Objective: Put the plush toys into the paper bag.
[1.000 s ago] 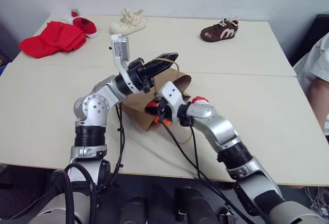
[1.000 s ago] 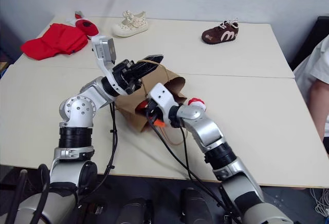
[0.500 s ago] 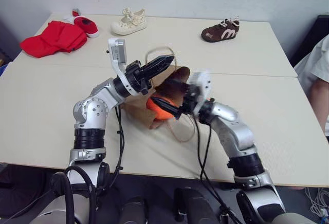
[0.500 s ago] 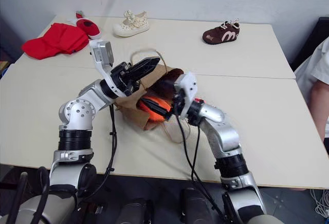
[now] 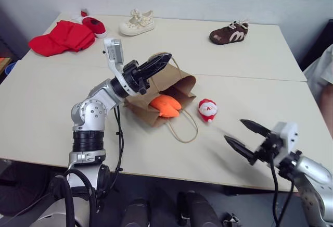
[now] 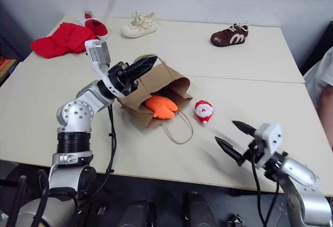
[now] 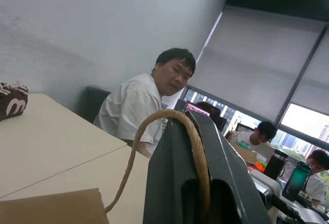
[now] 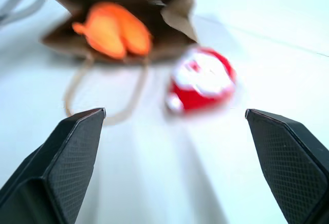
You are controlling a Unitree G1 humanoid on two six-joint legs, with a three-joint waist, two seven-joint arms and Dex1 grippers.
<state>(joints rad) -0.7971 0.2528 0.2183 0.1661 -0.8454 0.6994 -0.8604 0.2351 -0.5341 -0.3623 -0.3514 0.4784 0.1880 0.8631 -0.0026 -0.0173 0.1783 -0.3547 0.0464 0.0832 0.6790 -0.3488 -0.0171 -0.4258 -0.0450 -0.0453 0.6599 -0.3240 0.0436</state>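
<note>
**Operator:** Black fingers come first, nearest me at about five o'clock: my right gripper (image 5: 243,135) hangs above the bare table (image 5: 47,128) with its jaws spread wide and nothing between them. I judge it sits low and level like that so it can line up on the Santa toy (image 5: 207,109), which lies straight off its fingertips in the right wrist view.

**Observer:** So where is that toy relative to the bag?

**Operator:** Just beside the mouth of the paper bag (image 5: 143,107), at roughly three o'clock from it, on the tabletop and outside the paper. The bag lies on its side near the table's middle, mouth facing me. The orange toy (image 5: 165,105) rests in that mouth, part in and part poking out, above the loose cord handle (image 5: 182,128) that trails toward six o'clock.

**Observer:** And your left arm?

**Operator:** My left gripper (image 5: 156,62) is clenched on the upper handle (image 7: 191,131); the cord loops over its closed fingers in the left wrist view. I read that lift as the reason the mouth gapes: the top wall is held up so a toy can slide under it.

**Observer:** Anything beyond?

**Operator:** Far edge, left alone: red cloth (image 5: 57,37) and a red shoe (image 5: 93,26) at eleven o'clock, a cream shoe (image 5: 136,23) near twelve, a brown shoe (image 5: 229,33) at one. A person (image 5: 321,86) sits at the table's three o'clock side.
</note>
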